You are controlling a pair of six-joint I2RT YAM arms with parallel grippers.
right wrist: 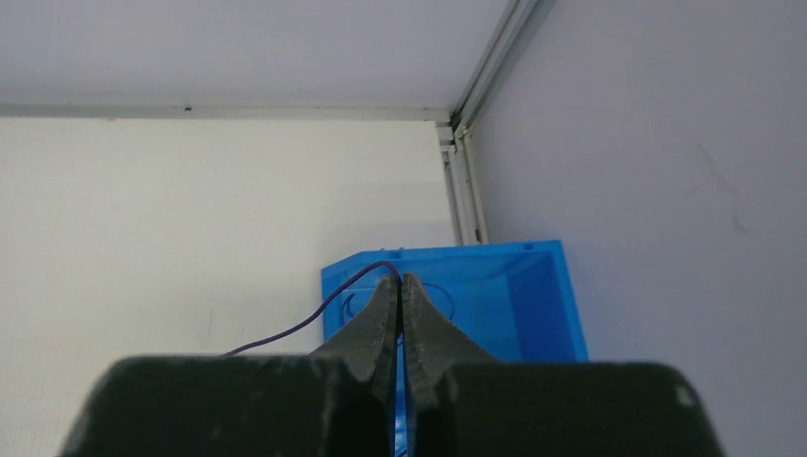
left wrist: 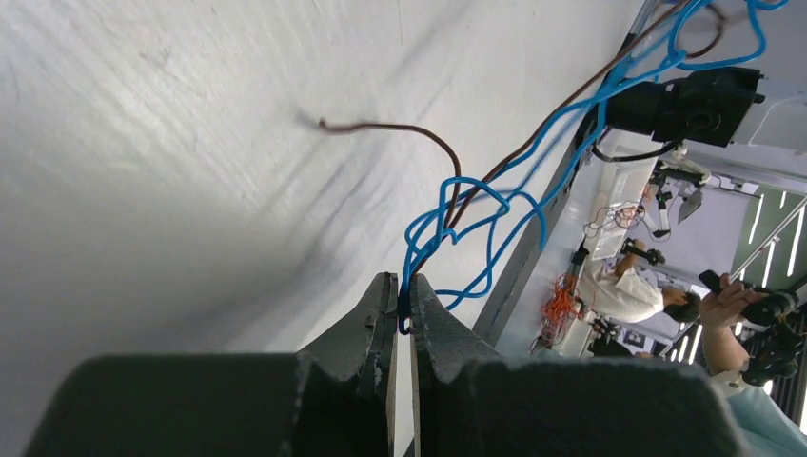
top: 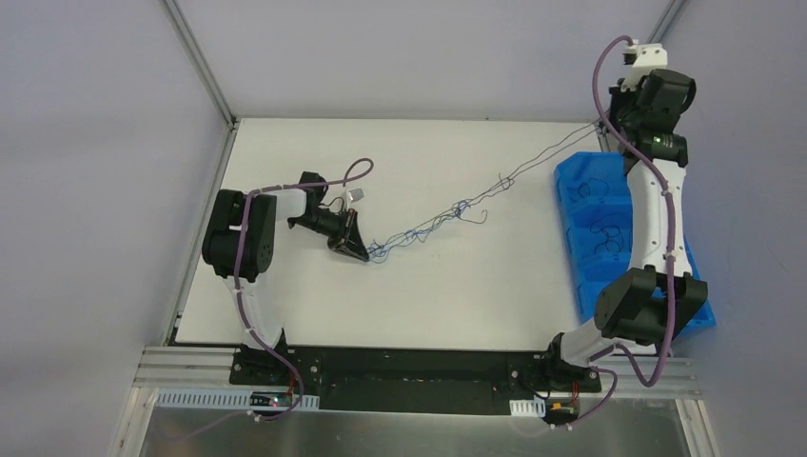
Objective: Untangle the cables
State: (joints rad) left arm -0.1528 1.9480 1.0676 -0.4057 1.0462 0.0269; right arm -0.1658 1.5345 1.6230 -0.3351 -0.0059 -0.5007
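The cables [top: 447, 217] are thin blue and dark wires stretched in a line across the white table, with a small knot near the middle. My left gripper [top: 354, 249] is shut on their left end; the left wrist view shows blue loops [left wrist: 457, 224] and a brown wire [left wrist: 400, 129] leaving its closed tips [left wrist: 403, 295]. My right gripper [top: 603, 124] is raised at the far right corner and shut on a dark purple wire [right wrist: 314, 319] that leaves its tips [right wrist: 400, 284] to the left.
A blue compartment bin [top: 580, 205] with loose wires inside stands along the right edge, under the right arm; it also shows in the right wrist view [right wrist: 514, 295]. Grey walls with metal frame rails close the table at the back and sides.
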